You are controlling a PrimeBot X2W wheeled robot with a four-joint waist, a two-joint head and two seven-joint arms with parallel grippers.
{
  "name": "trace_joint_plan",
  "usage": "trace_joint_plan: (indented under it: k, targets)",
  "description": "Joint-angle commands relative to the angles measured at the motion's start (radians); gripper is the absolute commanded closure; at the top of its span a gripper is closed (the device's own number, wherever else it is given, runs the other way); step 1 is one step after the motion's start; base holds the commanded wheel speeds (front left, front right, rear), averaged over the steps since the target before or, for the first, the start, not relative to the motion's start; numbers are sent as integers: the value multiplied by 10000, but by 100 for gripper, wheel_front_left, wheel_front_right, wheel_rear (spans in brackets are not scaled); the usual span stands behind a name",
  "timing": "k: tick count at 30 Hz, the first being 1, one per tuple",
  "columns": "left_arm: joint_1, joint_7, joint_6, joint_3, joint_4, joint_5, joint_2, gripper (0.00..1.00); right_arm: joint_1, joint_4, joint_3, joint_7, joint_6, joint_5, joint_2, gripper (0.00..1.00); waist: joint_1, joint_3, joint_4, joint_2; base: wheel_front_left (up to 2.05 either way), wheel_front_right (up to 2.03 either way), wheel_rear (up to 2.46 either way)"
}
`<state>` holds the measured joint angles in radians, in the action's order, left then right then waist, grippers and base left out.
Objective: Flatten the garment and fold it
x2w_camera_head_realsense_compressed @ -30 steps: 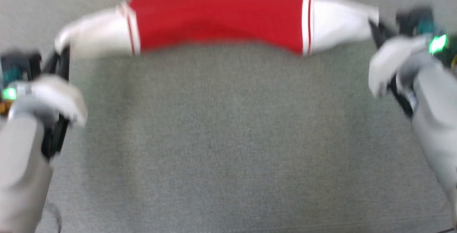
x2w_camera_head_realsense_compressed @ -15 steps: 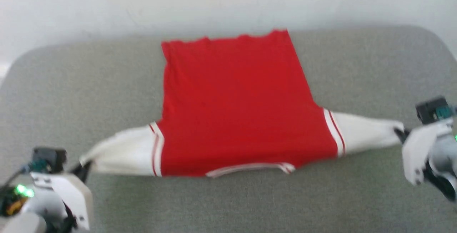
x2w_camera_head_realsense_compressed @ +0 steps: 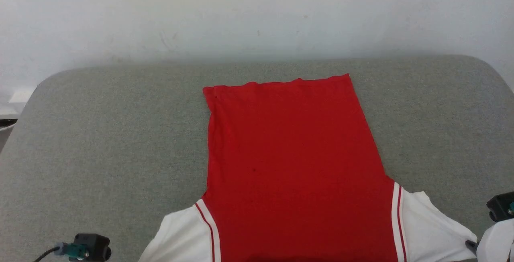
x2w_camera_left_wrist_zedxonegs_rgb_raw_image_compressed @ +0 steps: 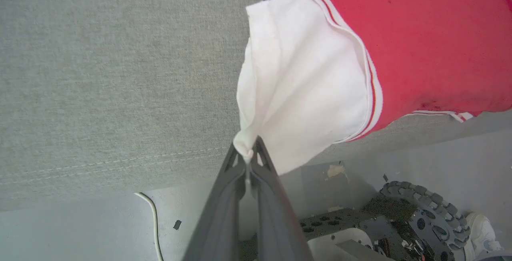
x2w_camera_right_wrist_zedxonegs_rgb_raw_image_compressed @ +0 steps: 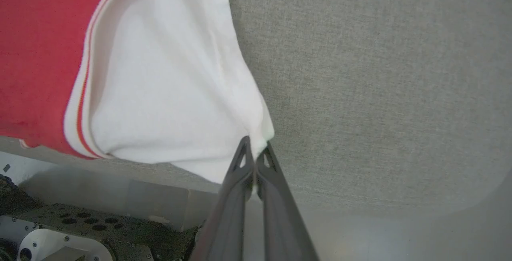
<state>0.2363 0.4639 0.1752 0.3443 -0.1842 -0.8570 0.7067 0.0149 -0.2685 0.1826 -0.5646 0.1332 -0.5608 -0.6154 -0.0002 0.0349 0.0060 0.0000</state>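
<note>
Pinching garment [x2w_camera_head_realsense_compressed: 289,165] sleeves [x2w_camera_left_wrist_zedxonegs_rgb_raw_image_compressed: 304,73]: left claw [x2w_camera_left_wrist_zedxonegs_rgb_raw_image_compressed: 248,153], right claw [x2w_camera_right_wrist_zedxonegs_rgb_raw_image_compressed: 254,145].

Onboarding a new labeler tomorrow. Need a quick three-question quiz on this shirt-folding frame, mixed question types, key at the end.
1. True or false: the left gripper and the right gripper each have their fingers shut on a white sleeve of the garment.
2. Multiple choice: in the head view, which edge of the garment lies farthest from the robot? A. the collar B. the bottom hem C. a sleeve cuff
3. Short answer: what colour is the padded surface under the garment?
Key: 1 true; 2 B; 3 grey.
</note>
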Motion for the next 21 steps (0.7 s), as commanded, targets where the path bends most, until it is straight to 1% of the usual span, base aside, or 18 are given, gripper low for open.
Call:
trace_joint_plan:
  k: [1,4,7,9,15,19,21]
  targets:
    - [98,35,112,22,-134,-7,61,100,178,182,-193,-73,-25,154,124,100,2,-97,16,0,0,0,0]
    - [192,67,253,168,-423,-87,-207,100,606,713,-702,-375,-25,458,502,100,2,-286,80,0,0,0,0]
    - [88,71,261,375,-481,-23,-417,100,770,1194,-1054,-619,-25,757,766,100,2,-545,160,0,0,0,0]
    - [-58,37,231,443,-504,-38,-578,100,736,1520,-1233,-708,-25,832,913,0,2,-733,238,0,0,0,0]
    - [-558,-36,186,557,-760,142,-764,100,69,2533,-1765,-1080,-25,708,1101,0,2,-1457,632,0,0,0,0]
    - [-848,-26,124,720,-1107,203,-950,100,-959,3031,-1933,-1247,-25,695,1159,0,2,-2149,1068,0,0,0,0]
    - [-1017,-36,71,797,-1243,235,-1048,100,-1597,3121,-1791,-1388,-25,748,1038,0,2,-2593,1359,0,0,0,0]
